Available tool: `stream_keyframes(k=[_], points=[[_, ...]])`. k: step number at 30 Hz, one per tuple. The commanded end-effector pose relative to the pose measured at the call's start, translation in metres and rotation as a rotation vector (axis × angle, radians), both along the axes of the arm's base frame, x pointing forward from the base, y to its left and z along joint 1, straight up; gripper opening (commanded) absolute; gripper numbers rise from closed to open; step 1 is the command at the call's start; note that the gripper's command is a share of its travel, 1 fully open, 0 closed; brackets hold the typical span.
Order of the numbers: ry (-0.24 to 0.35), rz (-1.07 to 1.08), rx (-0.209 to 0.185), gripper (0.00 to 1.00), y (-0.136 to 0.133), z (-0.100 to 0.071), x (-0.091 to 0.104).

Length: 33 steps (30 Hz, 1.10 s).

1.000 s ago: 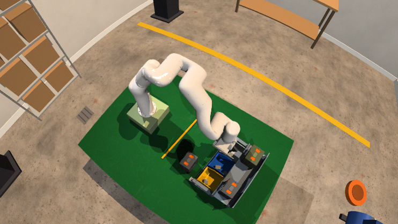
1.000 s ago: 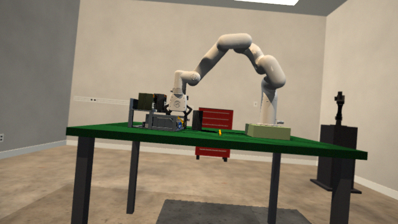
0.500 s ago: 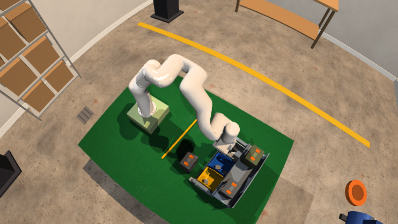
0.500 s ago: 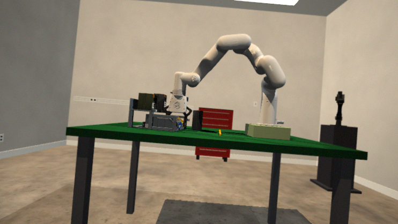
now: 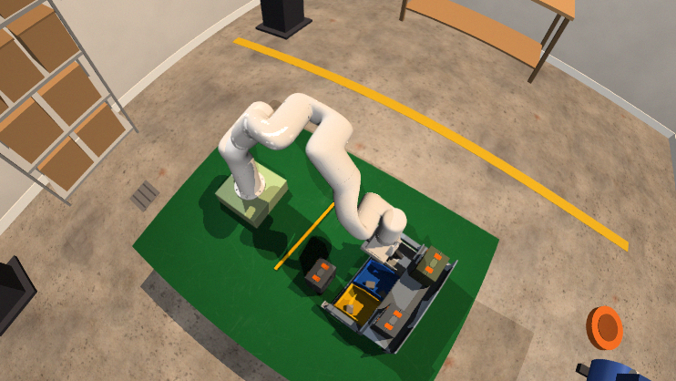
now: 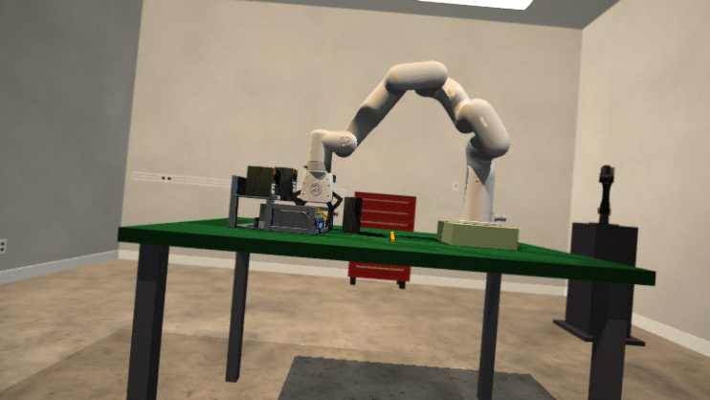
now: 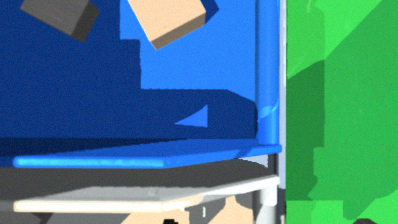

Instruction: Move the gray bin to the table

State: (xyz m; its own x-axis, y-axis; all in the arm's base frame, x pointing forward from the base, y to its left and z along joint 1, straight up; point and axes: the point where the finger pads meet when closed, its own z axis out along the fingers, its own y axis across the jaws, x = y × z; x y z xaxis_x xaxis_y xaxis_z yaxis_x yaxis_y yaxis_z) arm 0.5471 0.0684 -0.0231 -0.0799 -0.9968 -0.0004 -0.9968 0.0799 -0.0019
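The shelf [image 5: 394,295] stands at the table's right end. A blue open bin [image 5: 378,279] and a yellow open bin [image 5: 355,303] sit on its low level, each with small parts inside. My gripper [image 5: 392,255] is open and empty, just above the blue bin's far corner, and it also shows in the exterior view [image 6: 318,202]. In the wrist view the blue bin [image 7: 125,75] holds a tan block [image 7: 170,20] and a gray block [image 7: 67,17]. A pale gray rim [image 7: 145,200] with something tan inside crosses the bottom edge; it looks like the gray open bin, mostly hidden.
An olive lidded bin [image 5: 433,264] and a dark lidded bin [image 5: 390,322] stand on the shelf's upper level. A dark lidded box [image 5: 320,275] stands on the table left of the shelf. A thin yellow bar [image 5: 304,236] lies mid-table. The arm's base block [image 5: 250,193] is at the back left.
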Motion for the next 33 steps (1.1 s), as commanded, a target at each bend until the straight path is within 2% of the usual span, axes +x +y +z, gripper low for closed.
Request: stream_keyframes(k=[1, 15, 16, 33], points=[[-0.003, 0.0, 0.007, 1.0, 0.0002, 0.0016, 0.0015], [-0.003, 0.0, 0.007, 1.0, 0.0002, 0.0016, 0.0015], [-0.004, 0.0, 0.001, 0.0, 0.0002, 0.0016, 0.0015], [-0.004, 0.0, 0.001, 0.0, 0.0002, 0.0017, 0.0015]])
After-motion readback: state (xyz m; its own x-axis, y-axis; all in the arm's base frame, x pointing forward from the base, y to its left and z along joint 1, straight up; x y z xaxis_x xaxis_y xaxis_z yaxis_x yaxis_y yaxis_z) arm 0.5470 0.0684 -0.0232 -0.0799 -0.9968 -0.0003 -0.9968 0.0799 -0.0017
